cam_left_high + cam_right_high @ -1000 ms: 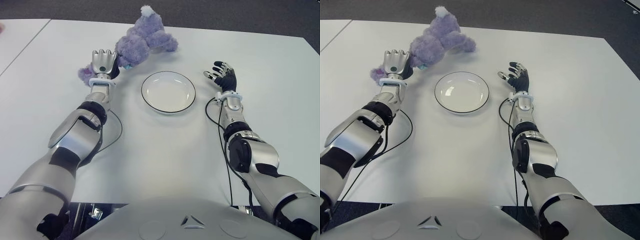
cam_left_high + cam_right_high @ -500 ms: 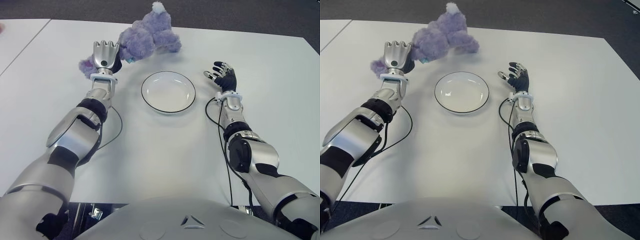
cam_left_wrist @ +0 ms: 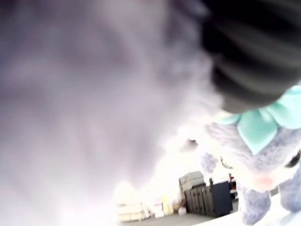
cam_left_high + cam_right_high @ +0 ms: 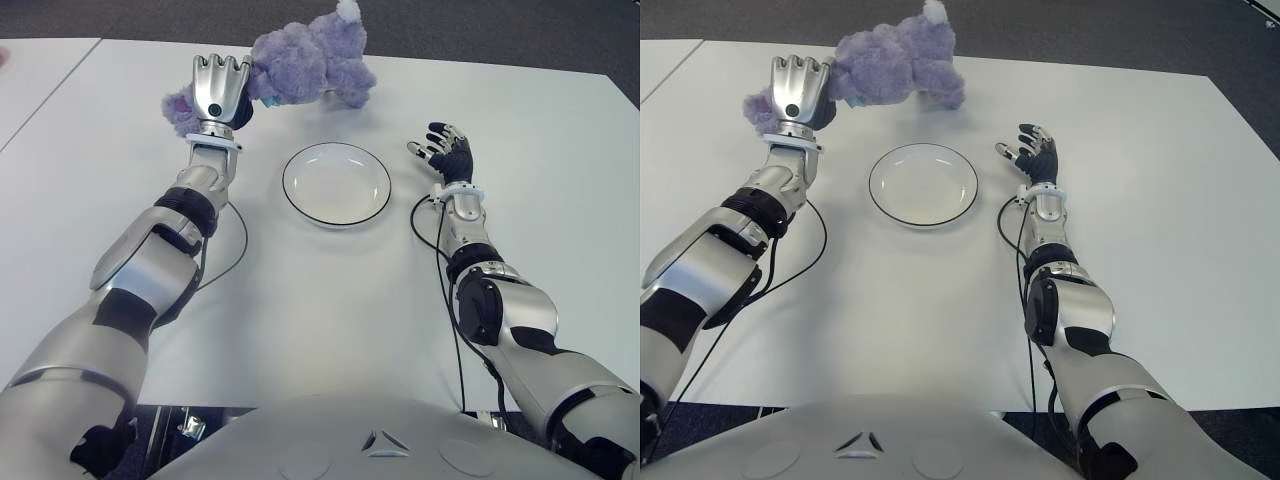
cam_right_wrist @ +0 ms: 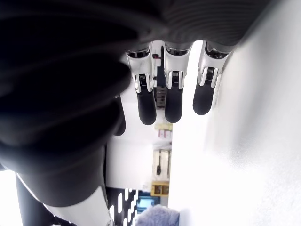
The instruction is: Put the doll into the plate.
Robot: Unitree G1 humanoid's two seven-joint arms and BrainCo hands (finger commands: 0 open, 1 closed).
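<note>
A fluffy purple doll [image 4: 305,63] with a teal bow hangs in the air above the far part of the white table [image 4: 320,300], held by my left hand [image 4: 219,92], whose fingers are shut on its near end. The doll's body stretches to the right from the hand, beyond the far rim of the plate. The white plate [image 4: 336,184] with a dark rim lies in the middle of the table with nothing in it. In the left wrist view purple fur [image 3: 84,94] fills most of the picture and the teal bow [image 3: 263,123] shows. My right hand [image 4: 443,152] shows to the right of the plate, fingers spread, holding nothing.
Black cables [image 4: 440,250] run along both forearms over the table. A second white table [image 4: 35,75] stands at the far left across a narrow gap. Dark floor lies beyond the far edge.
My left hand has risen and moved slightly away with the doll, lifting it off the table; the doll has swung to the right. The right hand has not moved.
</note>
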